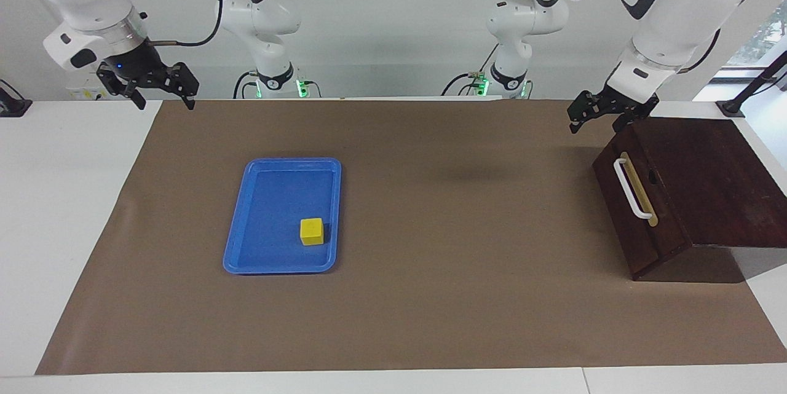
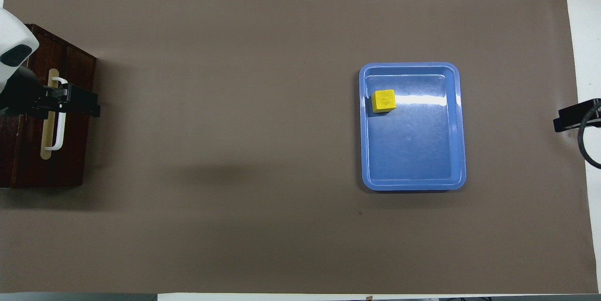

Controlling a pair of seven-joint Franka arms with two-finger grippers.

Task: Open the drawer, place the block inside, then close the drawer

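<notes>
drawer (image 1: 633,209) shut | left gripper (image 1: 605,112) open, empty, above box: hook white handle (image 1: 631,189) squarely, pull straight | right gripper (image 1: 149,88) open, empty, waiting | block (image 1: 312,231) in tray (image 1: 240,240)

The left arm comes down from its base with the forearm slanting steeply, wrist bent so the left gripper (image 1: 595,117) hangs in the air, fingers pointing down and spread apart, holding nothing. The right arm mirrors it at its own end, forearm angled down and inward, and the right gripper (image 1: 161,94) hangs raised with its fingers likewise apart and empty. In the overhead view the right gripper (image 2: 570,118) shows only as a dark tip.
</notes>
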